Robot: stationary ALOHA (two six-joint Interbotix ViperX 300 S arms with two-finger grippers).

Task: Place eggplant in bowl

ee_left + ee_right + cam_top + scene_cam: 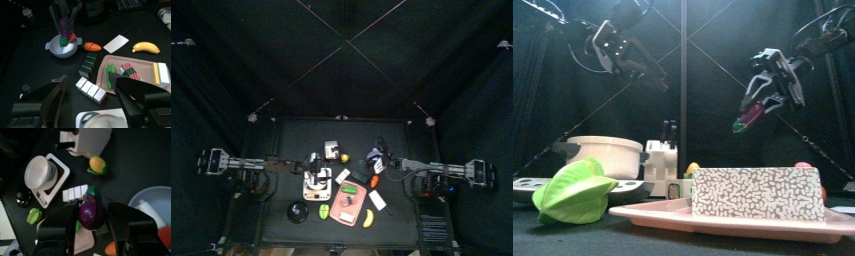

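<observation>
My right gripper [93, 214] is shut on the purple eggplant [92, 210] with its green cap. In the front view the gripper [756, 108] holds the eggplant [748, 118] high above the table. The left wrist view shows the eggplant [65, 26] hanging right over the grey-blue bowl [64, 48]. The bowl's rim [155, 203] lies beside the eggplant in the right wrist view. My left gripper [91, 80] is open and empty, raised on the left [640, 62] over the white blocks.
A pink tray [155, 85] holds toy foods and a speckled block [756, 193]. An orange carrot [92, 46], a white toy knife and a banana [145, 47] lie near the bowl. A white bowl on a scale [37, 172] and a green leafy toy [577, 190] stand on the left.
</observation>
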